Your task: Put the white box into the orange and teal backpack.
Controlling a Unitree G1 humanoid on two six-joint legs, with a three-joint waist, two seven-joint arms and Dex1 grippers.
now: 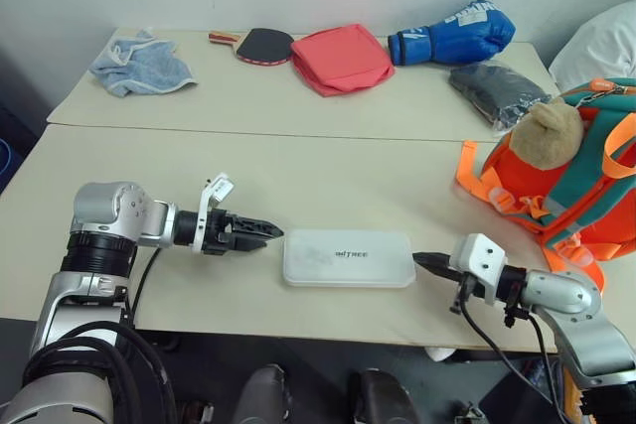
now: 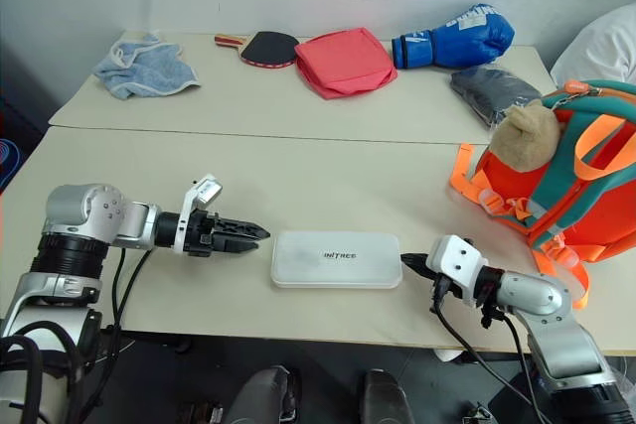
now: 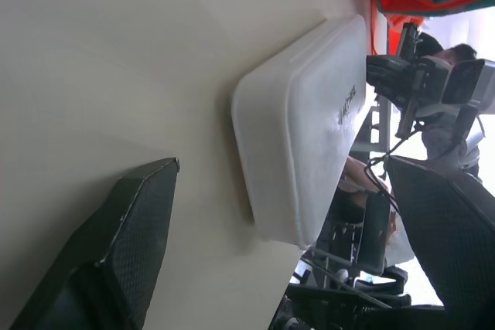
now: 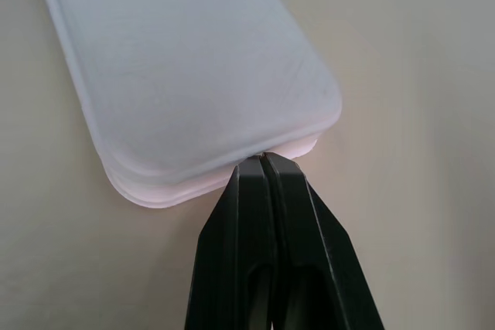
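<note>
Near the table's front edge (image 1: 248,317), white box (image 1: 348,258) between both tools.

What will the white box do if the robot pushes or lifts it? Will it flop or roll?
The white box looks like a hard, flat plastic case with rounded corners, so it probably stays stiff rather than flopping. Lying flat on the table, it should slide, not roll or tip. Its smooth top may be a bit slippery for the right gripper, whose shut fingers sit at its edge.

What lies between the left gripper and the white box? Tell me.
Nothing: bare tabletop separates the left gripper from the white box, seen in the left eye view.
</note>
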